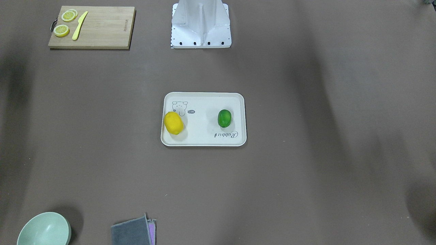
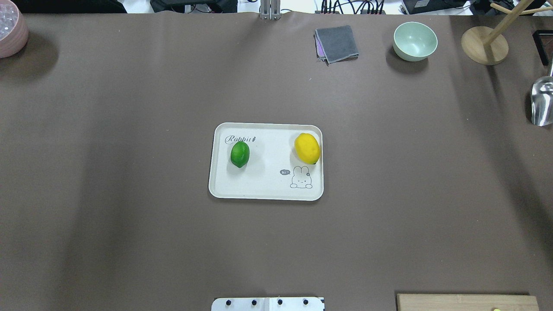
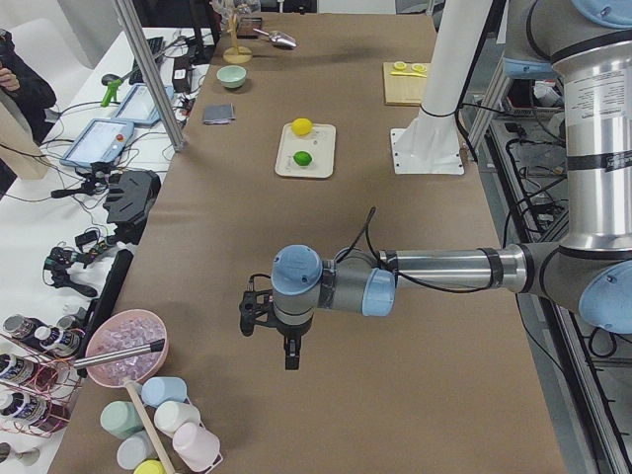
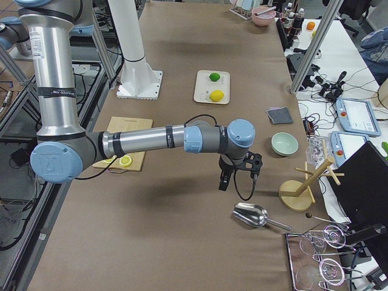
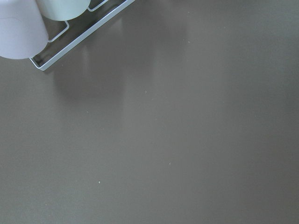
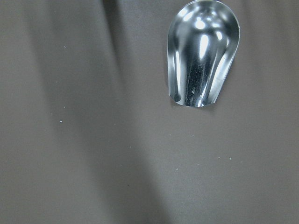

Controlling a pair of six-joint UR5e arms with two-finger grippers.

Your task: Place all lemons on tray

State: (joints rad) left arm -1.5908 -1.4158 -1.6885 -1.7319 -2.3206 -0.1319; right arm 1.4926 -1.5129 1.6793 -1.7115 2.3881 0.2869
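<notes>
The cream tray (image 1: 204, 141) lies at the table's middle, also in the overhead view (image 2: 263, 190). The yellow lemon (image 1: 173, 123) (image 2: 307, 148) and the green lemon (image 1: 224, 118) (image 2: 239, 154) both rest on it, apart from each other. My left gripper (image 3: 290, 357) hangs over bare table far from the tray, near the table's left end. My right gripper (image 4: 225, 183) hangs near the right end, beside a metal scoop. Both show only in the side views, and both are open. Neither holds anything that I can see.
A wooden cutting board (image 1: 92, 27) holds lemon slices and a yellow knife. A green bowl (image 2: 414, 41), a grey cloth (image 2: 337, 43), a wooden stand (image 2: 484, 45) and a metal scoop (image 6: 203, 51) are at the right. A pink bowl (image 2: 11, 32) and cups (image 5: 18, 28) are at the left.
</notes>
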